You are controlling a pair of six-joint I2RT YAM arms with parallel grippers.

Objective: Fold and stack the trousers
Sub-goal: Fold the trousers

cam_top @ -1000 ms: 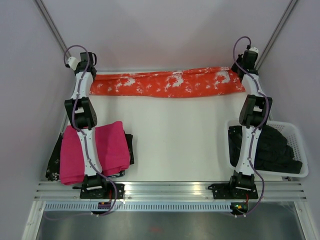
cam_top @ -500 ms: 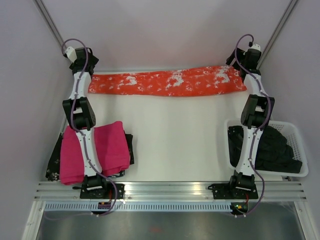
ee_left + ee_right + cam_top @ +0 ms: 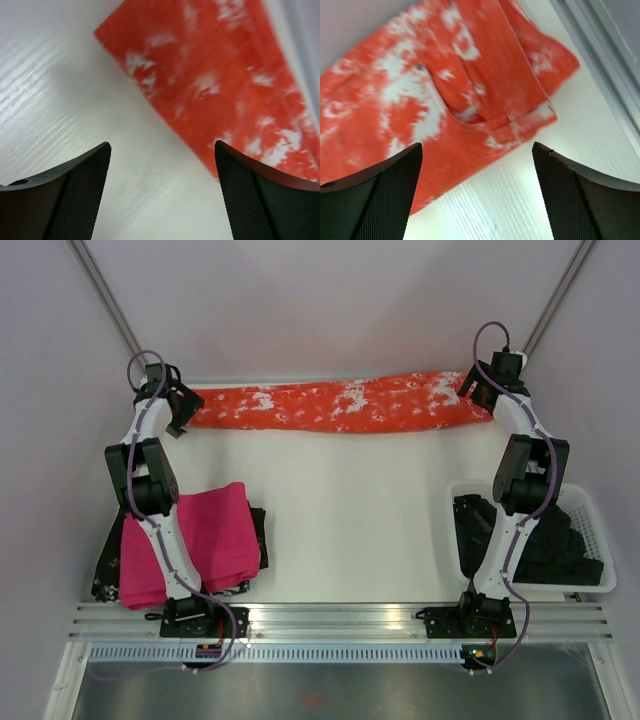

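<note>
The trousers [image 3: 340, 405], orange-red with white blotches, lie folded into one long strip along the table's far edge. My left gripper [image 3: 180, 412] hangs open just off the strip's left end. In the left wrist view the trousers' end [image 3: 215, 75] lies beyond the open left gripper [image 3: 162, 192], which has only bare table between its fingers. My right gripper [image 3: 468, 390] stands open at the strip's right end. In the right wrist view the waist end of the trousers [image 3: 445, 90] spreads ahead of the open right gripper [image 3: 477, 192], which is empty.
A folded magenta-pink cloth [image 3: 205, 535] rests on a dark garment [image 3: 108, 575] at the near left, under the left arm. A white basket [image 3: 598, 510] holding black clothes [image 3: 555, 545] stands at the near right. Slanted frame posts [image 3: 100, 290] flank the far corners.
Both grippers went from shut to open and let go of the trousers' ends. Both wrists moved level toward the near side. The strip now lies flat on the table.
</note>
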